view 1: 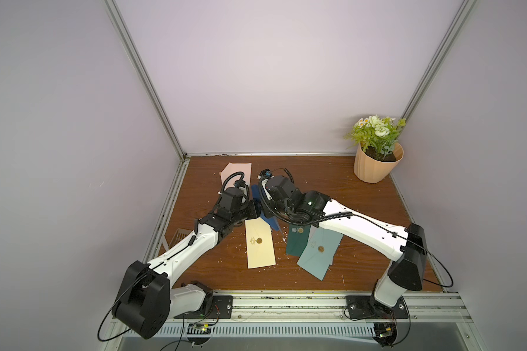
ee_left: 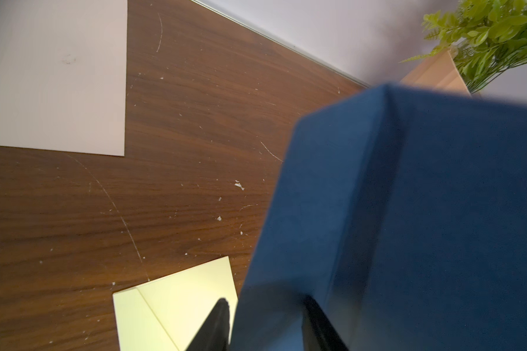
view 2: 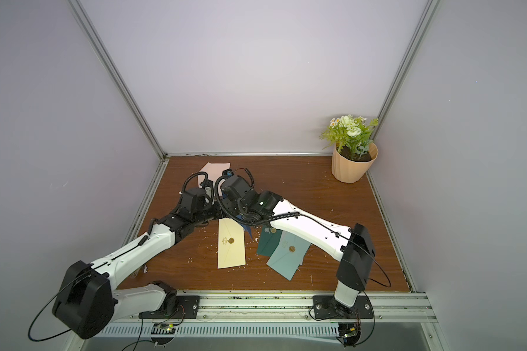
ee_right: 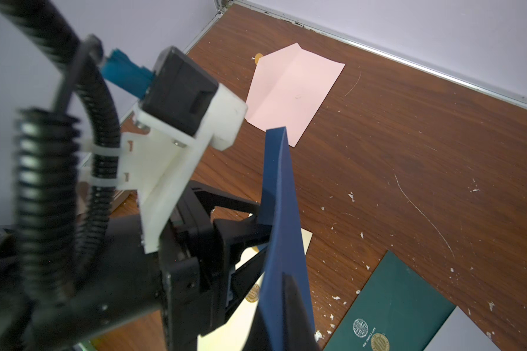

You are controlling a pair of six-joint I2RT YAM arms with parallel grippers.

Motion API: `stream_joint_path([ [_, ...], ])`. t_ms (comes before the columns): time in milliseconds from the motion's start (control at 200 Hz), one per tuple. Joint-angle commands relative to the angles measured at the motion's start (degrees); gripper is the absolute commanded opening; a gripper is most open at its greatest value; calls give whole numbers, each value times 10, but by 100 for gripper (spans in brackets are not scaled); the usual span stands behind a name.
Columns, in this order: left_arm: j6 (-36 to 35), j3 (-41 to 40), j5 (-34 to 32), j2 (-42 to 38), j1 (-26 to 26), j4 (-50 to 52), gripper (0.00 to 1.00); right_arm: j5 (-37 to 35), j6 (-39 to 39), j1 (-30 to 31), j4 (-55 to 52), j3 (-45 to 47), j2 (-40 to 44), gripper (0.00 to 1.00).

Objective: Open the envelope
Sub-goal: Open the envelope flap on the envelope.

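The right gripper [ee_right: 274, 322] is pressed together on the upper edge of the blue envelope [ee_right: 280, 188]. The envelope stands on edge in the air between the two wrists, clear of the table [view 1: 332, 194]. The left gripper [ee_left: 266, 304] has its fingers partway apart, one on each side of the envelope's near edge. Neither wrist view shows whether the pads bear on the paper.

**Handling**
- The envelope is judged light, thin and limp, and it bows along its length in the right wrist view.
- A fold line runs down it in the left wrist view.
- Expect it to crease or tear under a sharp pull, and to slip from a light pinch.
- Anchor the body near a corner with one gripper.
- Take the flap at its free edge with the other gripper and peel gradually.

**Clearance**
- The wrists sit close together, leaving little room between them.
- The cream envelope [view 1: 260, 247] lies directly below.
- The green envelope [view 1: 295, 243] and the teal envelope [view 1: 317, 255] lie to the robot's right.
- The pink envelope [view 1: 236, 173] lies near the back wall.
- Bare wood opens toward the right rear, short of the flower pot [view 1: 378, 164].
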State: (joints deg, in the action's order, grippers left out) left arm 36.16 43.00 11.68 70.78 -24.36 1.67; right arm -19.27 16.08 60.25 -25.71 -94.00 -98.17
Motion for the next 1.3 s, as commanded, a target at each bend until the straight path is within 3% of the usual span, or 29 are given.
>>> stream_joint_path([
  [0, -10, -7, -17, 1, 17, 19, 43, 14, 6, 4, 14, -31, 16, 0],
  [390, -24, -23, -2, -19, 60, 15, 51, 139, 48, 1, 45, -18, 46, 0],
  [871, -22, -62, 21, -73, 72, -56, 67, 313, 179, -45, 207, 90, 91, 0],
  [1066, 5, -114, 68, -134, 108, -118, 75, 323, 204, -70, 231, 122, 109, 0],
  [1296, 13, -139, 81, -210, 121, -98, 88, 297, 176, -105, 192, 111, 133, 0],
])
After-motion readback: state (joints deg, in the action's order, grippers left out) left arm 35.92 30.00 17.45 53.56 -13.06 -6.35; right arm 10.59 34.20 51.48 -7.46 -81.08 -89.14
